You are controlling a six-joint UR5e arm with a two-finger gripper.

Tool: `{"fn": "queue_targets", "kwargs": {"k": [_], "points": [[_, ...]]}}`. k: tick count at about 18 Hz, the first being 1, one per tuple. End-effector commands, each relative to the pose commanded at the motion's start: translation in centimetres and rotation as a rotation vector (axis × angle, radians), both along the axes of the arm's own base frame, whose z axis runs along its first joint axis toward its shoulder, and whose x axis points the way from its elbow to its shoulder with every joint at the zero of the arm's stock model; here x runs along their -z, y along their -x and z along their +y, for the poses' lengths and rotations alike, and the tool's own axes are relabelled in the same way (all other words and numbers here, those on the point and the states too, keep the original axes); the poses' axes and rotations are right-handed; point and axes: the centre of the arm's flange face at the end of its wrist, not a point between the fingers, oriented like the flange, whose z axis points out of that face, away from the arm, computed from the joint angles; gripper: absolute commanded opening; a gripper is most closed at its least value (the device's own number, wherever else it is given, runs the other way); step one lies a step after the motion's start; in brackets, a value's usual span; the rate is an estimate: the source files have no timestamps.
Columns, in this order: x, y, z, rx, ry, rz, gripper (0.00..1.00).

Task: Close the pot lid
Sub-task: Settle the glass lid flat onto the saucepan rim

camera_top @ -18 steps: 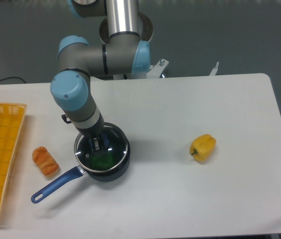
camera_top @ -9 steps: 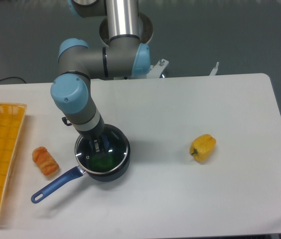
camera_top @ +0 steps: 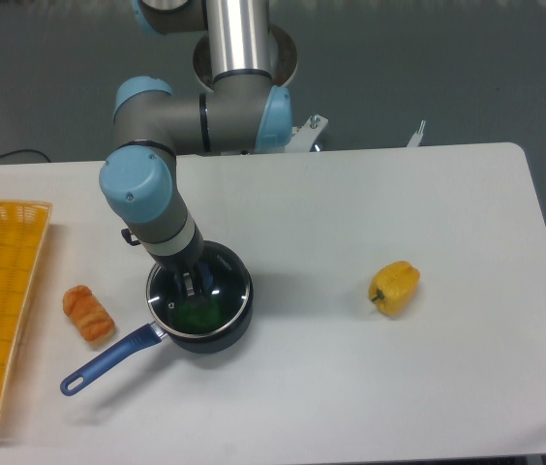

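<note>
One gripper (camera_top: pixel 194 282) sits over the lid (camera_top: pixel 225 295) on the pot (camera_top: pixel 217 332) — whether its fingers pinch the knob, I cannot tell.

1. The arm's wrist housing (camera_top: pixel 137 189) has barely moved compared with a second ago.
2. The lid (camera_top: pixel 199 295) sits a hair further right over the pot (camera_top: pixel 205 334) than it did a second ago; its silver rim now lines up more closely with the pot's edge.
3. The tool (camera_top: pixel 192 283) has stayed nearly still above the lid's centre.
</note>
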Motion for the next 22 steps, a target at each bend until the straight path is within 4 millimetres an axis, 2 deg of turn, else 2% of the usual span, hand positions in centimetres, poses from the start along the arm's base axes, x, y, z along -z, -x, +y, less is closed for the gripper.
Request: {"fn": "queue_targets", "kwargs": {"k": [8, 12, 22], "points": [[0.28, 0.07, 0.28, -0.003, -0.009, 0.006, 0.6], [0.35, -0.04, 0.28, 0.0, -0.008, 0.005, 0.64], [0.44, 0.02, 0.2, 0.009, -0.005, 0.003, 0.64]]}}
